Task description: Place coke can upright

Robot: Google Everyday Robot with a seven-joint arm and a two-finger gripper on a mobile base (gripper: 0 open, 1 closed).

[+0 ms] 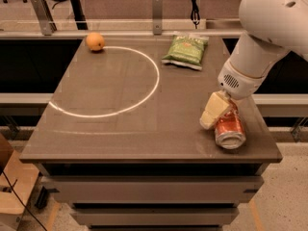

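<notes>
The coke can [230, 130] lies on its side near the front right corner of the table [120, 129], its silver end facing the front. My gripper [217, 113] hangs from the white arm [260, 47] right over the can's far end. One cream fingertip [211, 111] rests against the can's left side. The other finger is hidden behind it.
A green chip bag [186, 50] lies at the back of the table, right of centre. A round orange fruit [95, 41] sits at the back left. A white ring of light [120, 81] crosses the tabletop. The can lies close to the table's right and front edges.
</notes>
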